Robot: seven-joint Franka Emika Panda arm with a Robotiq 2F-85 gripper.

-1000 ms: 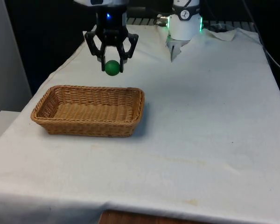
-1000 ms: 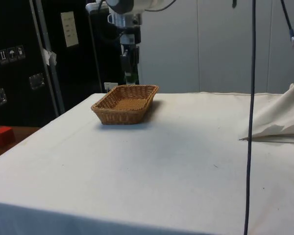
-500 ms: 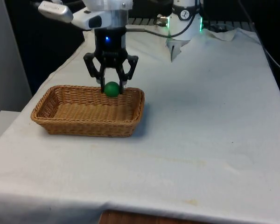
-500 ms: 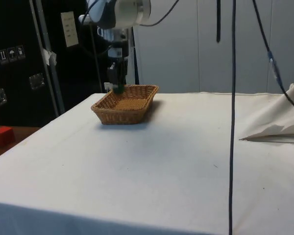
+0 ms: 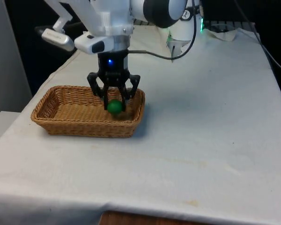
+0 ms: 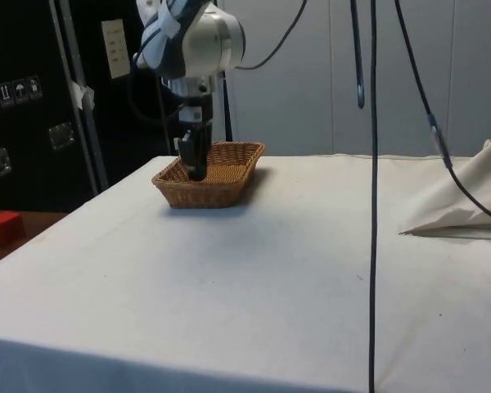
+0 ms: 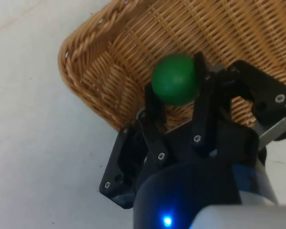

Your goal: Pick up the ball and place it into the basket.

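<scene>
1. The wicker basket sits toward nine o'clock on the white cloth.
2. At the basket's three o'clock end, the gripper hangs inside the rim, jaws clamped on the green ball.
3. The ball is above the woven floor.

Robotics laboratory test cell. A worktop draped in a plain white cloth stands before black curtains; dark equipment cabinets with metal rails, small pictogram stickers and a taped paper label line one side, beside pale wall panels. Loose black cables hang from above. A white robot arm is mounted at the worktop's far end.
</scene>
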